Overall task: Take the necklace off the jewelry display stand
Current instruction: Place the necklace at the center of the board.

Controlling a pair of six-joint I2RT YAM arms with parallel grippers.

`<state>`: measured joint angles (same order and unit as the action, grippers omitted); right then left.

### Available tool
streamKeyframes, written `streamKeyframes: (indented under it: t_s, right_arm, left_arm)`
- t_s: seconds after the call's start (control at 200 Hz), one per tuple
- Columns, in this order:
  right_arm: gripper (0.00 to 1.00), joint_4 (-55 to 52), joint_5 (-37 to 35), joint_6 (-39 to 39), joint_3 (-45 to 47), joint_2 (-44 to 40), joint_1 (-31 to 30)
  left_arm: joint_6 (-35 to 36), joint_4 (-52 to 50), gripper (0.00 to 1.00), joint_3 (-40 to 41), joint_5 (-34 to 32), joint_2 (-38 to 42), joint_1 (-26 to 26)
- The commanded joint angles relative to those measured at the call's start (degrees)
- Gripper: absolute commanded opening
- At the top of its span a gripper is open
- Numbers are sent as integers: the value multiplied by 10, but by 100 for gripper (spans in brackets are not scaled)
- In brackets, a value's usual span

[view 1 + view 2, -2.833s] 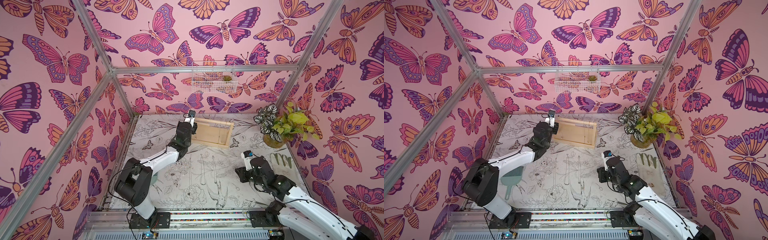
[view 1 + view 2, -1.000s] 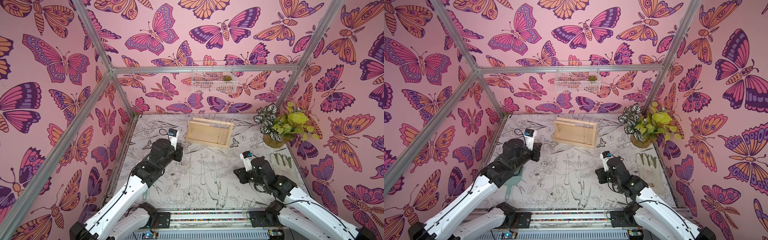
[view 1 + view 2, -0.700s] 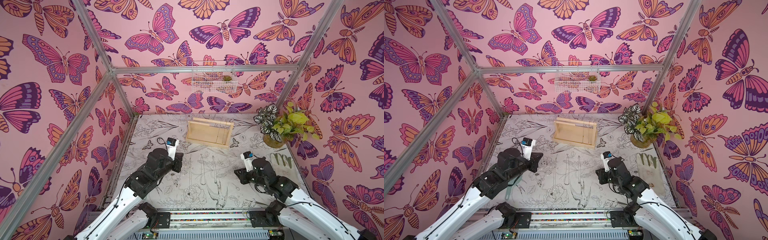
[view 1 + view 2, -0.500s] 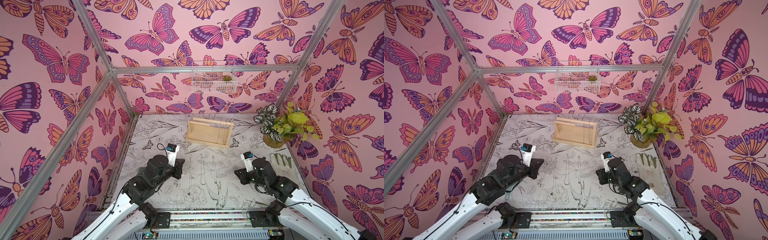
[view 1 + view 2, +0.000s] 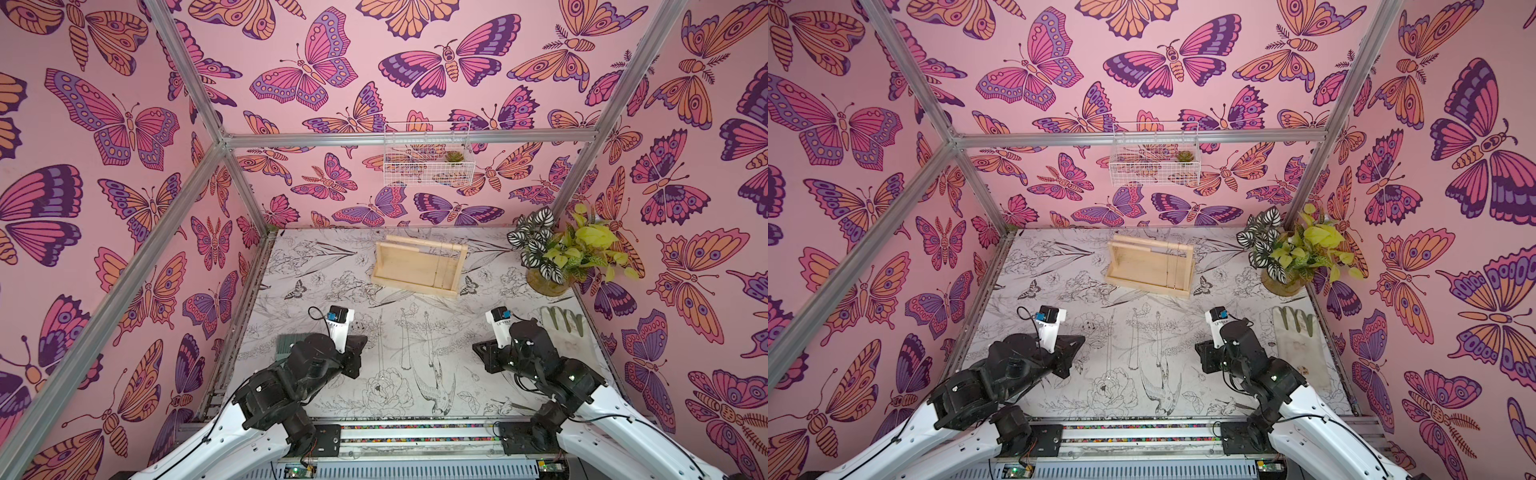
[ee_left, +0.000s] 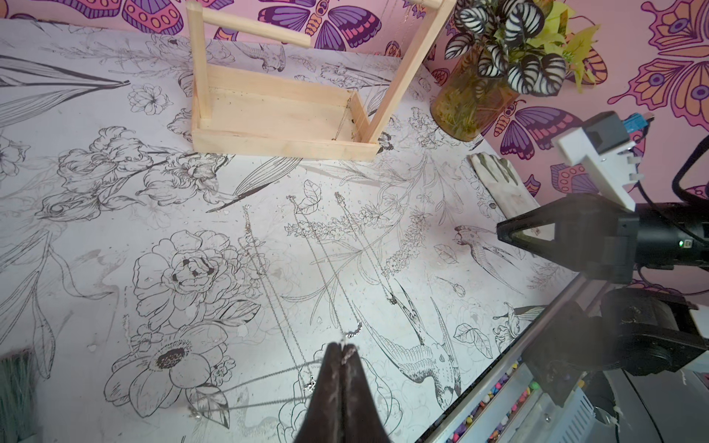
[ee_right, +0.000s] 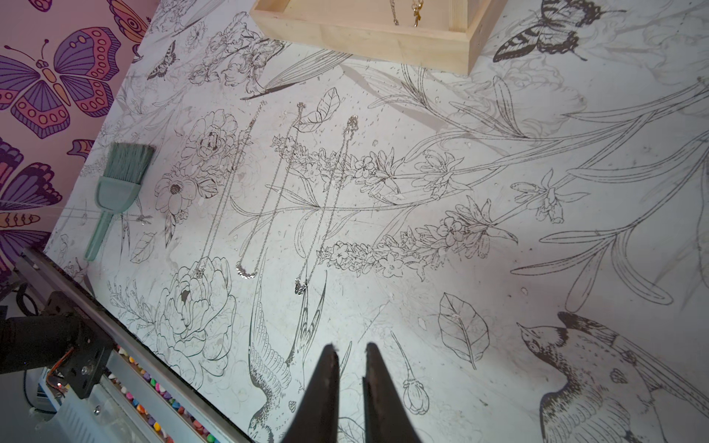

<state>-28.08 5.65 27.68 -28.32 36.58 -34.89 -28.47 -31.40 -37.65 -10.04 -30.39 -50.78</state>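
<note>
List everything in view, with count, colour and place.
jewelry display stand: one, pale wood, back of table
necklaces on the stand: two, gold and silvery, near its right end
necklaces on the table: three, silvery, middle
held necklace: one, silvery, left gripper
hand brush: one, teal, left edge
glove: one, white and green, right edge
potted plant: one, striped and yellow-green, back right corner
wire basket: one, white, back wall
succulent: one, green, inside wire basket
left gripper: one, black, shut on held necklace
right gripper: one, black, open, empty
</note>
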Motion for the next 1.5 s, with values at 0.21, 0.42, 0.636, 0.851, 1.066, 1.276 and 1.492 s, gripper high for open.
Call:
streamKeyframes:
  t_s: [0.21, 0.42, 0.636, 0.851, 1.066, 1.276, 1.492]
  right_arm:
    - [18, -35, -2, 12, 8, -26, 1]
    - [18, -38, -6, 13, 13, -31, 0]
    - [18, -23, -3, 16, 20, -21, -1]
    - [17, -7, 3, 21, 25, -15, -2]
    - [17, 4, 7, 28, 31, -12, -6]
    - [17, 25, 13, 37, 42, -2, -7]
    - [17, 45, 17, 33, 38, 34, -7]
  left_arm:
    - [-39, -74, 0, 7, -56, 40, -14]
    - [-44, -85, 0, 13, -60, 46, -14]
    - [-43, -84, 0, 14, -56, 38, -15]
    - [-38, -77, 0, 24, -79, 22, -15]
    - [-24, -64, 0, 23, -102, -8, -15]
    - [-4, -36, 0, 13, -130, -41, -14]
    - [31, -19, 5, -19, -165, -104, -7]
